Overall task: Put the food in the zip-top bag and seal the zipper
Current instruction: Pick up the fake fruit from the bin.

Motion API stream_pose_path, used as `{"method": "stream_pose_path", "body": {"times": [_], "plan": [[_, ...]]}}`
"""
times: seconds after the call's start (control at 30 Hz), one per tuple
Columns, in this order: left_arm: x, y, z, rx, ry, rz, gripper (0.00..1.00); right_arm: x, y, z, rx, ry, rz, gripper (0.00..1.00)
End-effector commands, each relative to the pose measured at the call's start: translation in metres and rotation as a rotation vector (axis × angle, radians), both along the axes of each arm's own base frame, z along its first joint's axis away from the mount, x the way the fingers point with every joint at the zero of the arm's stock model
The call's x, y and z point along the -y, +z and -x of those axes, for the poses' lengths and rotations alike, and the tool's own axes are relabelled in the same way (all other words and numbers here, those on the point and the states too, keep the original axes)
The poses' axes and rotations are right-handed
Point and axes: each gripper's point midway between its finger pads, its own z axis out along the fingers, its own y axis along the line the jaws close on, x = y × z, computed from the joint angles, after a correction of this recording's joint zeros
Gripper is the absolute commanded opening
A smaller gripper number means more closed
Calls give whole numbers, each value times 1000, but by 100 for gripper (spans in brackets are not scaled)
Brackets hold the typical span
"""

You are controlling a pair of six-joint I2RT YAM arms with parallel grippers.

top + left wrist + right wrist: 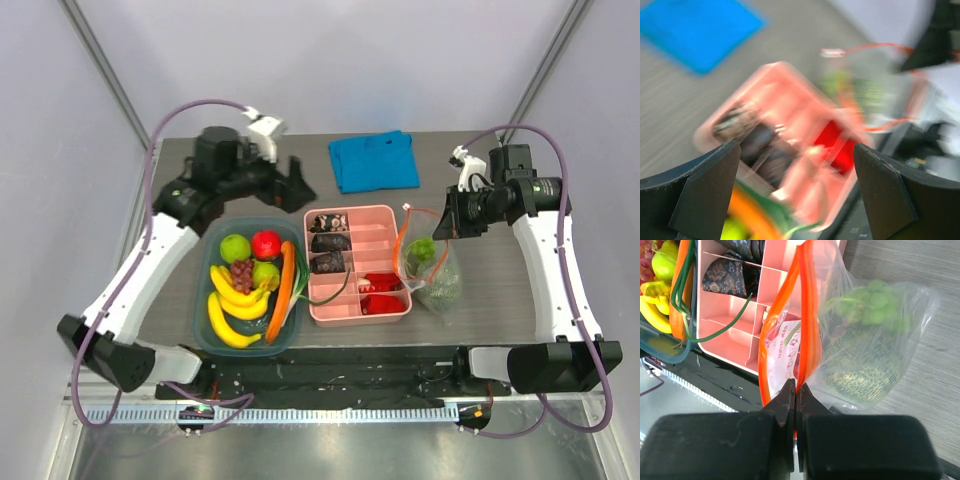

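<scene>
The clear zip-top bag (434, 268) stands right of the pink tray, holding the netted melon (860, 371) and a lumpy green piece (871, 301). Its mouth gapes, with the two sides of the orange-red zipper (810, 315) apart at the top. My right gripper (796, 389) is shut on the right side of the zipper, about midway along; it also shows in the top view (447, 226). My left gripper (292, 188) is open and empty, raised above the table behind the bin; its view (795, 165) is blurred. A green apple (235, 247), red fruit (266, 243) and purple grapes (243, 272) lie in the bin.
The green bin (203, 320) also holds bananas (228, 300), a second green fruit (265, 275) and an orange carrot (282, 290). The pink divided tray (385, 225) sits at the centre with dark and red items. A blue cloth (373, 160) lies at the back.
</scene>
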Motion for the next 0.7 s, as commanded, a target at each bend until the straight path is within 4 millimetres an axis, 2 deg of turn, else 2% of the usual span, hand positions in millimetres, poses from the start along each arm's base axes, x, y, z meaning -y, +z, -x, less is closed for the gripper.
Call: {"method": "stream_pose_path", "body": {"times": [0.0,0.1,0.17,0.23,0.27,0.3,0.37,0.4,0.47,0.53,0.67], "plan": [[-106,-88,-11,-164,210,-278,98,-4,-5,-1,9,15,-28,1],[-154,-115,-20,-223,373,-374,98,-4,-10,-2,-2,13,-25,1],[-160,-121,-20,-285,459,-337,96,-2,-10,-3,1,7,-18,1],[-167,-134,-23,-342,572,-322,95,-1,-11,-3,2,2,-9,1],[-165,-137,-24,-383,610,-284,95,0,-13,-3,-1,-1,-7,1],[-164,-148,-22,-411,626,-281,94,0,-14,-4,-4,-2,-7,1],[-165,-156,-32,-426,700,-249,90,-1,-16,-3,-14,-7,-10,1],[-165,-167,-34,-455,716,-257,89,-1,-17,-3,-17,-9,-11,1],[-162,-177,-41,-480,737,-247,88,-1,-19,-3,-23,-11,-12,1],[-150,-190,-44,-524,732,-234,88,-1,-19,-3,-25,-14,-14,1],[-137,-202,-56,-504,758,-233,88,0,-19,-5,-26,-21,-7,1]]}}
